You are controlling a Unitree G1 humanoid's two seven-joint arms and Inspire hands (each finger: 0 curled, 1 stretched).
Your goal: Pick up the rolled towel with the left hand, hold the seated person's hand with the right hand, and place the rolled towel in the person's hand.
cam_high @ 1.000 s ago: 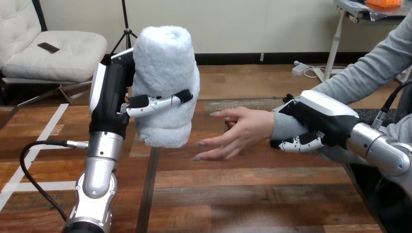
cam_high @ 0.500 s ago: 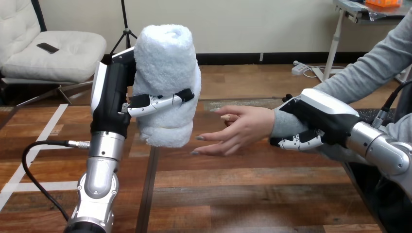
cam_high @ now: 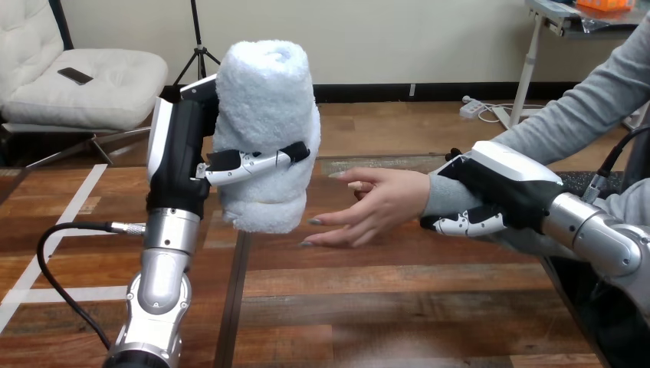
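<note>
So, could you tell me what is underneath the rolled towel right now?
Only bare wooden table; the rolled towel is held upright above it by the left hand. The towel covers that hand's palm.

White rolled towel (cam_high: pixel 264 107), black-and-white left hand (cam_high: pixel 180 161) and right hand (cam_high: pixel 510 188), grey sleeve (cam_high: pixel 571 115), brown plank-striped table (cam_high: pixel 398 299).
</note>
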